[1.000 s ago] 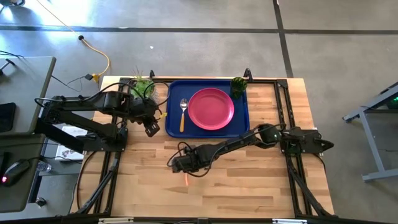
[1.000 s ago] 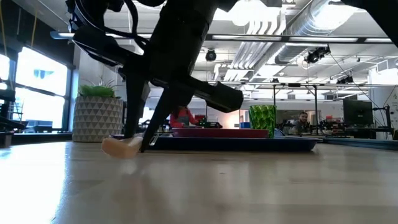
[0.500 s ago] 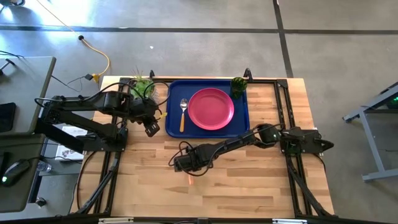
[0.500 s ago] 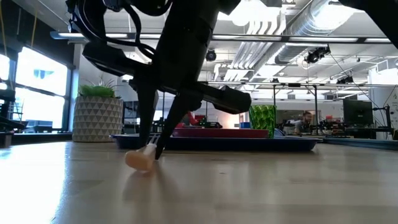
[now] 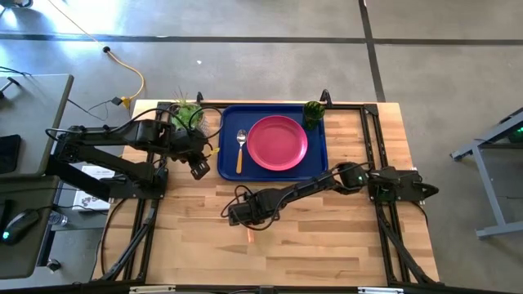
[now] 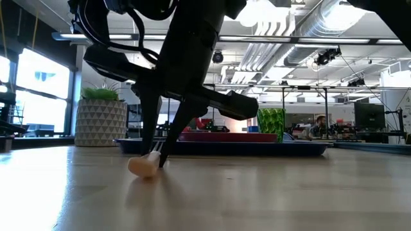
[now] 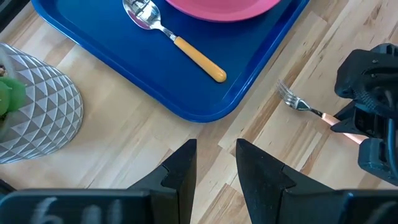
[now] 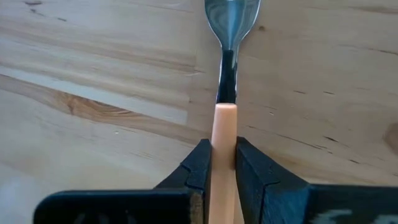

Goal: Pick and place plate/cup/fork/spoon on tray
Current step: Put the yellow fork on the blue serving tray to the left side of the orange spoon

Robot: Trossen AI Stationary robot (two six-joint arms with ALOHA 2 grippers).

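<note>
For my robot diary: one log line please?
right tool: shut on fork | left tool: open, waiting | tray: plate, spoon, cup

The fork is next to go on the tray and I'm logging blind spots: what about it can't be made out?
- High view: the fork is mostly under the right hand; only the handle end shows.
- Right wrist view: its tines run off the picture's edge.
- Low view: the arm hides part of the fork, so lift-off is unclear.
</note>
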